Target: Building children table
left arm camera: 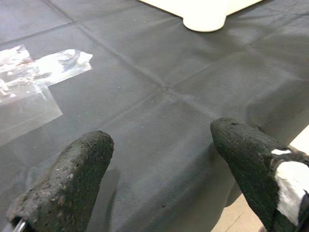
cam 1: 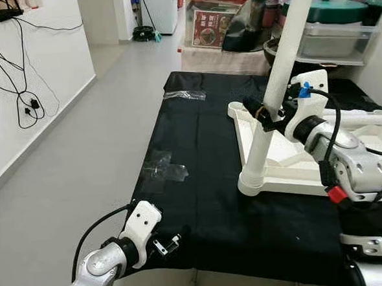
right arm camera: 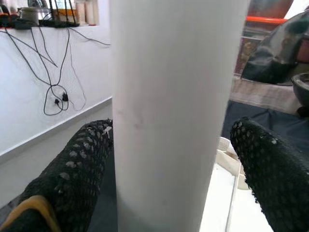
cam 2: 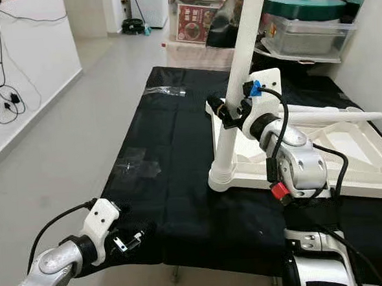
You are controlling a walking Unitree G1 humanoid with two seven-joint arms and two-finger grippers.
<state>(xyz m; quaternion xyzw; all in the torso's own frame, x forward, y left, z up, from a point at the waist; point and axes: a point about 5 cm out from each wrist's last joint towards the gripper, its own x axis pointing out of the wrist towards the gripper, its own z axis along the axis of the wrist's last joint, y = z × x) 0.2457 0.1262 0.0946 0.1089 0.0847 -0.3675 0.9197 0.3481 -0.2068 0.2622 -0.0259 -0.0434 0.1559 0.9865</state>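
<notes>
While the white plastic tabletop point(cam 1: 373, 146) lies upside down on the black cloth-covered surface point(cam 1: 206, 174), I see my right gripper point(cam 1: 264, 112) reaching in from the right and meeting the long white cylindrical table leg point(cam 1: 283, 59) partway up. The leg stands nearly upright, leaning slightly to the right, with its lower end seated in the near-left corner socket point(cam 1: 255, 181) of the tabletop. In the right wrist view the two black fingers point(right arm camera: 82, 169) sit one on each side of the leg with small gaps showing, so I cannot tell whether they are pressing on it or only bracketing it. A second white leg point(cam 2: 325, 115) lies across the tabletop on the far right side.

My left gripper point(cam 1: 166, 245) is low at the near edge of the cloth, fingers point(left arm camera: 67, 179) spread apart with nothing between them, resting over bare fabric. A crumpled clear plastic wrapper point(cam 1: 163, 167) lies on the cloth to the left of the tabletop, and another clear piece point(cam 1: 185, 95) sits near the far-left edge. Stacked storage boxes and a green lidded pot point(cam 1: 332, 8) stand beyond the far end.
</notes>
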